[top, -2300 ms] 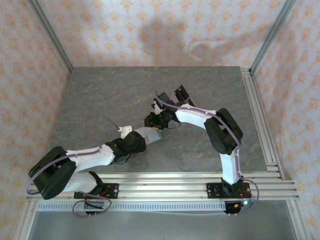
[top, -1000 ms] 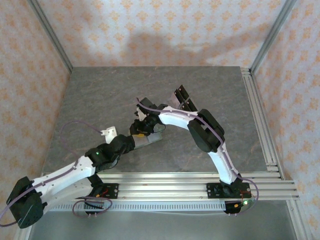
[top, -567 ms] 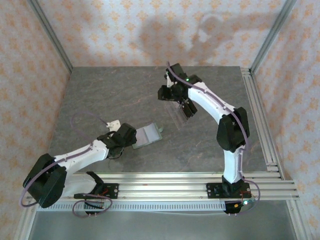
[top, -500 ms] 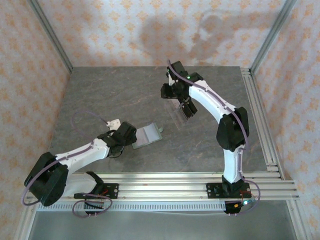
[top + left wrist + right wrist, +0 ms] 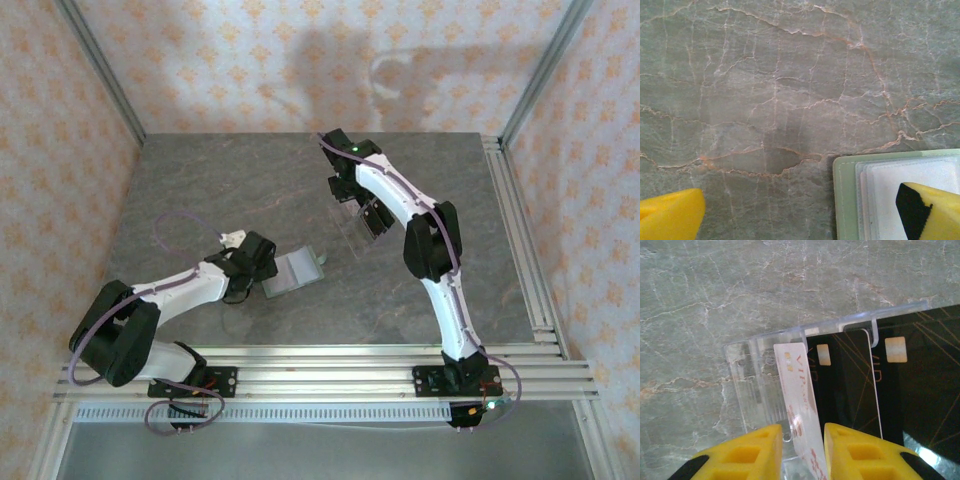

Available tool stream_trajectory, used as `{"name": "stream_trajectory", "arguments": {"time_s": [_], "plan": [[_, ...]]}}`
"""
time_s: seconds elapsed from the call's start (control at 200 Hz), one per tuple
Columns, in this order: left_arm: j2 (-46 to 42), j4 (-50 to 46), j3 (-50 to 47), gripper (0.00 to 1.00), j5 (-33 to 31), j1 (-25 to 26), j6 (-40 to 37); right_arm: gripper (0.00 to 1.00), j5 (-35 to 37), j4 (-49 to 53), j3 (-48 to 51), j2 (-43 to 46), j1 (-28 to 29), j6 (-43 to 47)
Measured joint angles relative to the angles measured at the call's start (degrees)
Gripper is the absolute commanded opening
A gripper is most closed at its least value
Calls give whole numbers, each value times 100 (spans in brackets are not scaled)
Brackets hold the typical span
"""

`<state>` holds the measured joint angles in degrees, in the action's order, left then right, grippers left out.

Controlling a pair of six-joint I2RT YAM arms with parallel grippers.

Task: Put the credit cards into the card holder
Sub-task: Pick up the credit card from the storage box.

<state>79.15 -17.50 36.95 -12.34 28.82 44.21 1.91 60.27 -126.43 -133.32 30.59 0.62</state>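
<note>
Credit card (image 5: 797,385), pale thin stiff plastic, looks slick between the right gripper's (image 5: 803,450) close-set fingers (image 5: 745,455), pinched or not I cannot tell; grip its flat faces; left gripper (image 5: 795,215) gapes

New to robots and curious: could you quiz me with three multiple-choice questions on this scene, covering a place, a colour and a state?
1. Where is the wallet? A in a drawer; B on a shelf; C by the left end effector.
2. Card straddled by the right end effector? A black; B pale; C green.
3. Left end effector? A open; B shut on a card; C shut on the wallet.
C: it lies on the table beside that end effector, away from the tray. B: pale, with black cards beside it. A: its fingers stand wide apart.
</note>
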Motion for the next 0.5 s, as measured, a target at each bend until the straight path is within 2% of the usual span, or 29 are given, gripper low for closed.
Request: {"name": "stream_trajectory", "arguments": {"time_s": [0.255,0.5], "plan": [[11,55,55,100,39,0,-79,27,92,90,-87,-155,0,63],[26,61,55,100,59,0,-81,15,4,87,-79,-166,0,74]]}}
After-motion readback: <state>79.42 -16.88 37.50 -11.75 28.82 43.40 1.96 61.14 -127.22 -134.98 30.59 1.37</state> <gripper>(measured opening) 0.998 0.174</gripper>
